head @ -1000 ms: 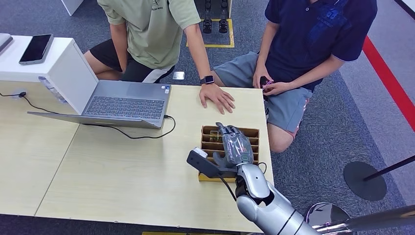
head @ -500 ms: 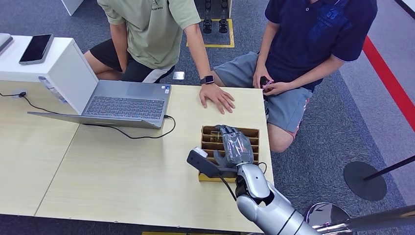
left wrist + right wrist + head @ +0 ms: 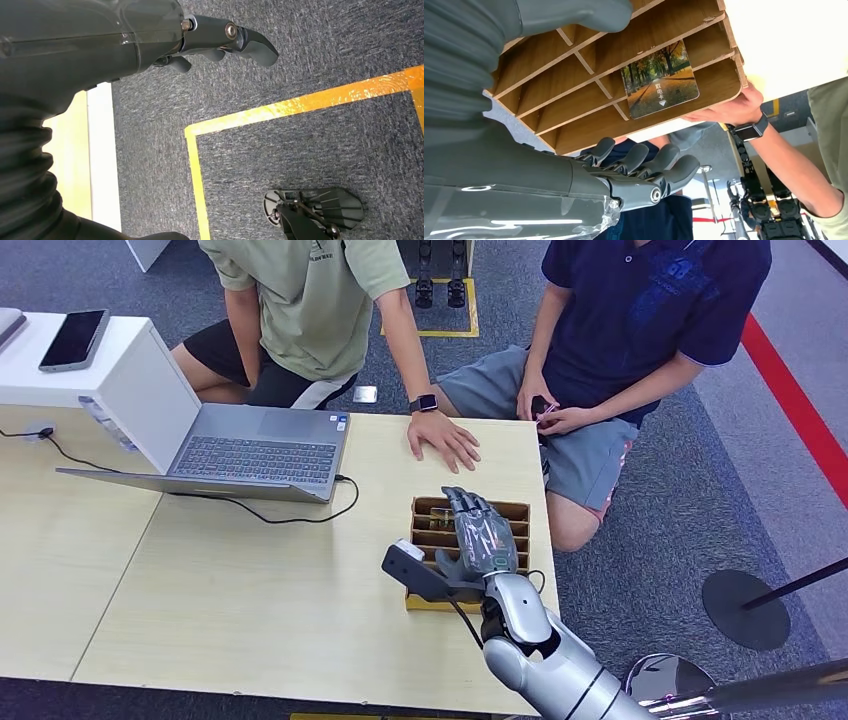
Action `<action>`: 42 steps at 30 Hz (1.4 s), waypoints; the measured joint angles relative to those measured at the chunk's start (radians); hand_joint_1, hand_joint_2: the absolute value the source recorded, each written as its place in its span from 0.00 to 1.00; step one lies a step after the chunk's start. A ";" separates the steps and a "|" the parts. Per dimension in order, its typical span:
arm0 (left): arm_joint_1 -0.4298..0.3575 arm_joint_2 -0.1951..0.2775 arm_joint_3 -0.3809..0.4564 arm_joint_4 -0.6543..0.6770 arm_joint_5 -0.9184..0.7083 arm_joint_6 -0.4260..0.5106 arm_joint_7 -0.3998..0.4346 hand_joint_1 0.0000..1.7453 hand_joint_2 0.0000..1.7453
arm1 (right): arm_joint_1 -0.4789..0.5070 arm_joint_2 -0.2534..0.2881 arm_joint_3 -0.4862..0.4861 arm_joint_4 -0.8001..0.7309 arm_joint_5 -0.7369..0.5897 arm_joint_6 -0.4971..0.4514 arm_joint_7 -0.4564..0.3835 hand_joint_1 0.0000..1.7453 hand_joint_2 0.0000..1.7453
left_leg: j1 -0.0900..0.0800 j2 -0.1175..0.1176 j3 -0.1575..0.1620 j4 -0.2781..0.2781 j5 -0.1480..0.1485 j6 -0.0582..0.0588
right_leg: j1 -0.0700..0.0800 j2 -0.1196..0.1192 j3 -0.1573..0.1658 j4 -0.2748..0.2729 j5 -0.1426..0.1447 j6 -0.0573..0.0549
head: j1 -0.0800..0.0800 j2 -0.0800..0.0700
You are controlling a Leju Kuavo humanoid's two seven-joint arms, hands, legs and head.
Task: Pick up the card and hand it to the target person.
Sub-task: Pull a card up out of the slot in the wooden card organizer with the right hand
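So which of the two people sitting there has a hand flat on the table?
The person in the green shirt, who wears a black watch; that hand lies on the table just beyond the wooden box. The navy-shirted person's hands stay in the lap.

A pale wooden table (image 3: 250,580) is standing on grey-blue carpet (image 3: 680,540) that is showing yellow tape lines (image 3: 445,332) and a red stripe (image 3: 795,410). A white cabinet (image 3: 120,370) is sitting at the table's far left corner, near an open laptop (image 3: 255,450)
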 joint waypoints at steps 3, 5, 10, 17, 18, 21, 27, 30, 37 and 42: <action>0.002 -0.001 0.000 0.000 0.000 0.000 0.000 0.00 1.00 | 0.001 0.000 0.001 0.001 0.000 0.001 0.000 0.38 1.00 | 0.000 0.000 0.000 0.000 0.000 0.000 | 0.000 0.000 0.000 0.000 0.000 0.000 | 0.000 0.000; 0.002 -0.001 0.000 0.000 0.001 0.000 0.000 0.00 1.00 | 0.002 0.000 0.002 0.003 -0.002 0.002 0.000 0.40 1.00 | 0.000 0.000 0.000 0.000 0.000 0.000 | 0.000 0.000 0.000 0.000 0.000 0.000 | 0.000 0.000; 0.002 0.000 0.001 0.000 0.002 0.000 -0.001 0.00 1.00 | 0.000 0.002 0.005 0.009 -0.007 0.007 -0.001 0.40 1.00 | 0.000 0.000 0.000 0.000 0.000 0.000 | 0.000 0.000 0.000 0.000 0.000 0.000 | 0.000 0.000; 0.002 0.000 0.002 0.000 0.002 0.000 -0.001 0.00 1.00 | -0.001 0.001 0.006 0.009 -0.012 0.007 -0.003 0.39 1.00 | 0.000 0.000 0.000 0.000 0.000 0.000 | 0.000 0.000 0.000 0.000 0.000 0.000 | 0.000 0.000; 0.002 0.000 0.002 0.000 0.002 0.000 -0.001 0.00 1.00 | 0.000 0.001 0.006 0.009 -0.012 0.007 -0.003 0.39 1.00 | 0.000 0.000 0.000 0.000 0.000 0.000 | 0.000 0.000 0.000 0.000 0.000 0.000 | 0.000 0.000; 0.003 0.000 0.002 0.000 0.003 0.000 0.000 0.00 1.00 | -0.001 0.001 0.006 0.009 -0.012 0.006 -0.003 0.38 1.00 | 0.000 0.000 0.000 0.000 0.000 0.000 | 0.000 0.000 0.000 0.000 0.000 0.000 | 0.000 0.000; 0.002 0.000 0.002 0.000 0.002 0.000 -0.001 0.00 1.00 | -0.003 0.001 0.007 0.010 -0.013 0.007 -0.002 0.34 1.00 | 0.000 0.000 0.000 0.000 0.000 0.000 | 0.000 0.000 0.000 0.000 0.000 0.000 | 0.000 0.000; 0.002 0.000 0.000 0.000 0.001 0.000 -0.001 0.00 1.00 | -0.005 0.003 0.007 0.014 -0.015 0.008 -0.001 0.29 1.00 | 0.000 0.000 0.000 0.000 0.000 0.000 | 0.000 0.000 0.000 0.000 0.000 0.000 | 0.000 0.000; 0.002 0.001 0.000 0.000 0.001 0.001 -0.002 0.00 1.00 | -0.007 0.002 0.007 0.015 -0.020 0.006 0.001 0.25 1.00 | 0.000 0.001 0.000 0.000 0.000 0.000 | 0.000 0.000 0.000 0.000 0.000 0.000 | 0.000 0.000; 0.004 0.000 0.000 0.000 0.001 0.002 -0.003 0.00 1.00 | -0.009 0.000 0.007 0.014 -0.021 0.007 0.001 0.27 1.00 | 0.000 0.000 0.000 0.000 0.000 0.000 | 0.000 0.000 0.000 0.000 0.000 0.000 | 0.000 0.000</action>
